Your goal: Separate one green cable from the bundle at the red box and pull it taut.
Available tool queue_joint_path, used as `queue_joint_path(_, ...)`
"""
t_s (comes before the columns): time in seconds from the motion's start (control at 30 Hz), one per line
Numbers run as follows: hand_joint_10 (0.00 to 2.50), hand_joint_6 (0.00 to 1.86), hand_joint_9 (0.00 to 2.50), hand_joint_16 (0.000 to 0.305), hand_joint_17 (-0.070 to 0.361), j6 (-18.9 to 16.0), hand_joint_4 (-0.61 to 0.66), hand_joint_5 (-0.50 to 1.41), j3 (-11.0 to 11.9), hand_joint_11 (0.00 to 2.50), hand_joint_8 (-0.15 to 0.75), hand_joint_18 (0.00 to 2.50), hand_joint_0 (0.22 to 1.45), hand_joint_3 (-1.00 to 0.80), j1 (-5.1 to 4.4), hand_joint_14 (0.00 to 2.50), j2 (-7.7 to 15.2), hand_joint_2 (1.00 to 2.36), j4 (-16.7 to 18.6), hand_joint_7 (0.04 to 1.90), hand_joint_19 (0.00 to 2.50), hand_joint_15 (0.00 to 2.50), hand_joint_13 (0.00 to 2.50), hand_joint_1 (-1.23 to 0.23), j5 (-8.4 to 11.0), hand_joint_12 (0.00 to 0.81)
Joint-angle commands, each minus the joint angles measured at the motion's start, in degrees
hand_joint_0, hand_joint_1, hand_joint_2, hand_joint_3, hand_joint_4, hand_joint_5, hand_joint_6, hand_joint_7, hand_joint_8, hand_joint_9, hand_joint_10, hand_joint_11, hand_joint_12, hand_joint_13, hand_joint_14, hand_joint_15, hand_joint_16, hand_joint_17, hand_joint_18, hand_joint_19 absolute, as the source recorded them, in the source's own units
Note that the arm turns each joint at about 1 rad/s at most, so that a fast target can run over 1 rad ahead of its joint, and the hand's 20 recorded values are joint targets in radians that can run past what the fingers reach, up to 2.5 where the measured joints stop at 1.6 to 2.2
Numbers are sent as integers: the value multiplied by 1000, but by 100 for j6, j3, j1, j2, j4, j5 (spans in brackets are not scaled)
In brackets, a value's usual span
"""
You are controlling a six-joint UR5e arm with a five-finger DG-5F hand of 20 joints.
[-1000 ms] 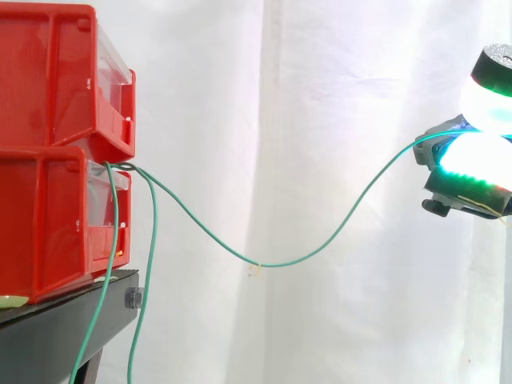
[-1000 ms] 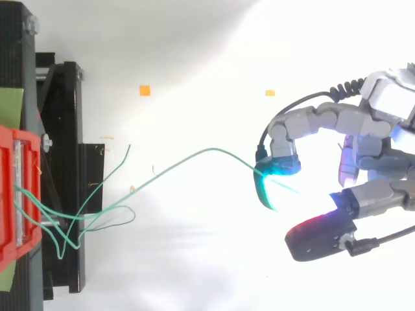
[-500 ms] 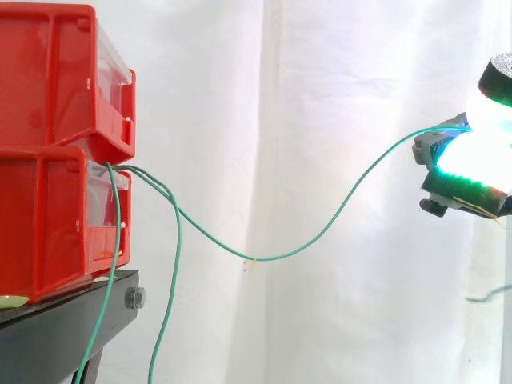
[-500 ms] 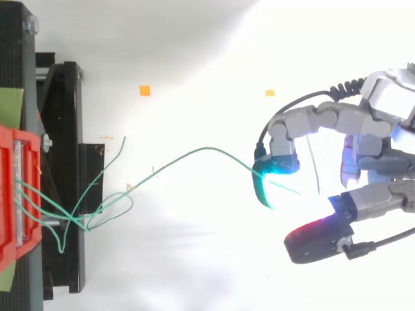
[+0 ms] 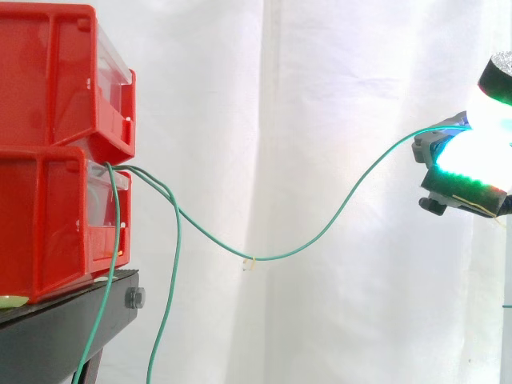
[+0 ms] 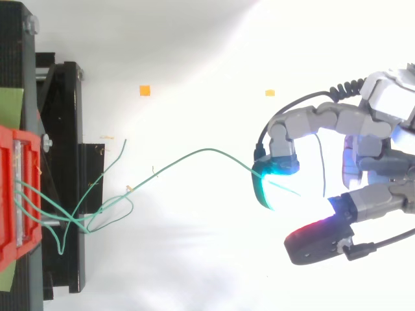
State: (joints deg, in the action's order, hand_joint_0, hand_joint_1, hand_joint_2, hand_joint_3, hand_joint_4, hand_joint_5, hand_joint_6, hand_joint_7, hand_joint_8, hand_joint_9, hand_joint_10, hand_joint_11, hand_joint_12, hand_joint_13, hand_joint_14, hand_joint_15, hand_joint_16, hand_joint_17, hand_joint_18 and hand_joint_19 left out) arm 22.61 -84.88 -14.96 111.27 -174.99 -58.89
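At the red box's (image 5: pixel 48 216) lip the green cable (image 5: pixel 272 258) leaves the bundle (image 6: pixel 84 220) and sags across to my hand (image 6: pixel 373 123), side-on; from above, my curled fingers (image 6: pixel 279 139) pinch its end, other strands looping over the black stand (image 6: pixel 65 97).

Robot hand (image 6: pixel 373 146) in curled pinch

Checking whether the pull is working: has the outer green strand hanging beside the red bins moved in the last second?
Yes. In the side view the outer green strand has swung right, away from the red bins.
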Motion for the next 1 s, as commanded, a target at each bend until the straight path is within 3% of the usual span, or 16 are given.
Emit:
queue_joint_path(0.0,2500,503,2500,46,104,7,-14,146,6,380,-4,1854,718,-318,2,27,0,1012,-9,1380,387,1589,2500,-750,-17,423)
queue_joint_path(0.97,2500,502,2500,45,101,42,-17,147,-2,362,-4,1846,717,-306,2,26,0,1013,0,1377,393,1593,2500,-754,-17,418)
